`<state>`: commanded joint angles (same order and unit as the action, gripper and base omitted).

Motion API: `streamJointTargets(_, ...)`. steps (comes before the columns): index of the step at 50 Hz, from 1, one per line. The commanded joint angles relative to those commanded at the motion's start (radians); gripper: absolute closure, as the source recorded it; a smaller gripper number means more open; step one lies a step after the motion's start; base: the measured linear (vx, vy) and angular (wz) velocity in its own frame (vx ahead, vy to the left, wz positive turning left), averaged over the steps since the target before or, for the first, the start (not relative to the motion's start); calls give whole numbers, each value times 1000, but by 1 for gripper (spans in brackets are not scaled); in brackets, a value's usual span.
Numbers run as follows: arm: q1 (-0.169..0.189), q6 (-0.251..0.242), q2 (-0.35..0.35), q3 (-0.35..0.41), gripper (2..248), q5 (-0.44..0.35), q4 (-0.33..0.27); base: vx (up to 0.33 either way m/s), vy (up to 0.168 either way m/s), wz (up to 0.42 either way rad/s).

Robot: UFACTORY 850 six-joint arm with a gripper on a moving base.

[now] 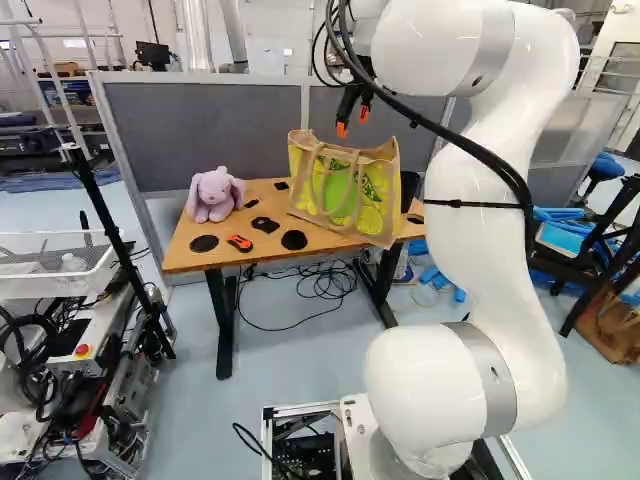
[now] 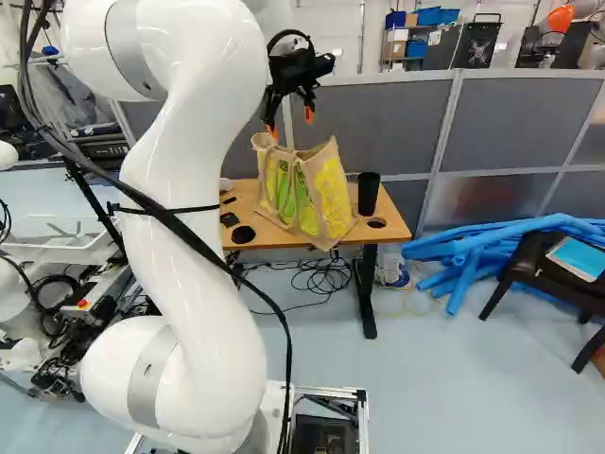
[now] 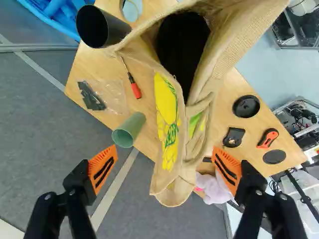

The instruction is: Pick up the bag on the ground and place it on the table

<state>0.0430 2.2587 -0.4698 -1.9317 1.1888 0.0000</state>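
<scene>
"Left base view?"
"The bag point(image 1: 340, 190) stands upright on the table point(image 1: 265, 250), below the gripper point(image 1: 352, 121)."
"Right base view?"
"Gripper above the bag's mouth. The arm point(image 2: 189, 189) hides part of the table."
"Wrist view?"
"Fingers point(image 3: 102, 167) spread, gripping nothing. Bag's ahead, long axis running away between them — I'd back straight off. Its far end is cut off, its inside dark."

We see a bag point(image 1: 340, 190) of coarse, rough-woven cloth, on a tabletop point(image 1: 187, 256) of smooth, wood-like finish. The plush toy point(image 1: 212, 197) looks like soft, fuzzy cloth. Our arm point(image 1: 472, 255) is smooth, glossy white, with 2 satin, metal-looking bands point(image 1: 488, 380). We find the screwdriver's point(image 3: 134, 87) shaft metallic, its handle plastic, and the partition point(image 1: 245, 130) matt, fabric-like.
</scene>
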Motion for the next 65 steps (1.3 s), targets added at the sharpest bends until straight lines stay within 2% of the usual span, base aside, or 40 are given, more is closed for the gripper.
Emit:
streamJointTargets(36, 0, 0, 49, -41, 3, 0, 0, 0, 0, 0)
streamJointTargets(65, 0, 0, 49, -41, 3, 0, 0, -21, -8, 2)
